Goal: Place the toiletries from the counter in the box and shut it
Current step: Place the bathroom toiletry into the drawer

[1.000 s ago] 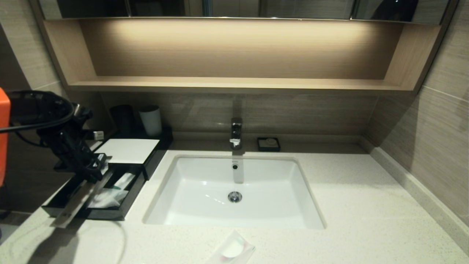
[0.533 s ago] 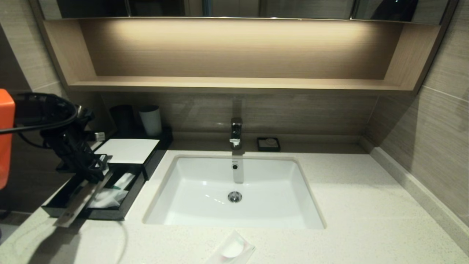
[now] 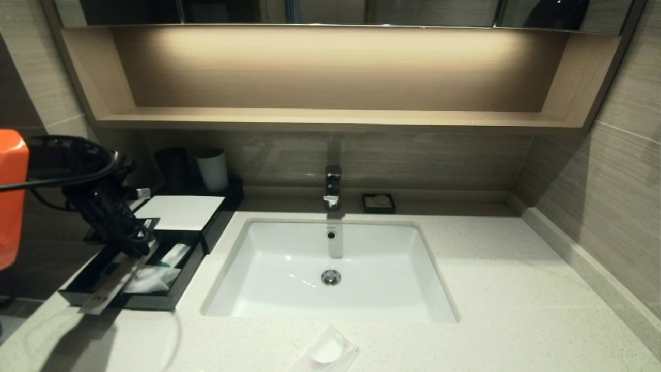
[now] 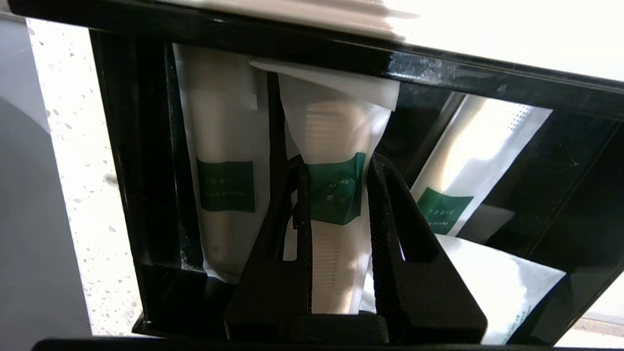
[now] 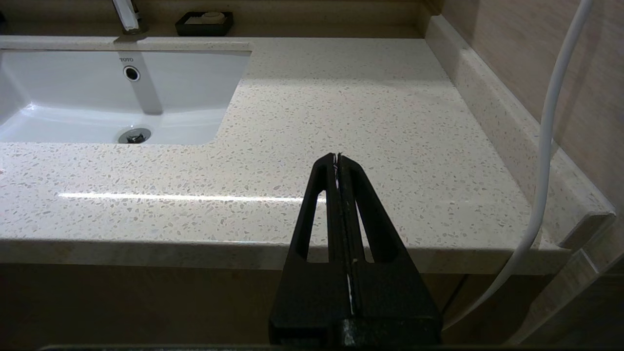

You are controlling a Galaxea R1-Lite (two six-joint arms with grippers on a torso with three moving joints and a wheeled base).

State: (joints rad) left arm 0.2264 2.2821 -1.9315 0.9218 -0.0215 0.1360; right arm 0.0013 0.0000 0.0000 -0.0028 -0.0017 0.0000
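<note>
My left gripper (image 3: 135,248) hangs over the pulled-out drawer tray (image 3: 182,285) of the black box with a white top (image 3: 181,212). It is shut on a long whitish packet with a green label (image 4: 336,187). In the head view the packet (image 3: 106,289) slants down across the tray, its lower end past the front rim. Other whitish packets (image 4: 224,185) lie in the tray. The small square sachet with a white disc (image 3: 326,352) lies on the counter (image 3: 490,289) in front of the sink. My right gripper (image 5: 337,156) is shut and empty at the counter's front right edge.
A white sink basin (image 3: 330,268) with a tap (image 3: 333,188) is set in the middle of the counter. A black cup (image 3: 173,168) and a white cup (image 3: 213,169) stand behind the box. A small black square dish (image 3: 378,202) sits by the back wall.
My left gripper has shifted slightly right and toward the box with the long packet; the packet's lower end has drawn a little closer to the tray. The right arm has not moved.
</note>
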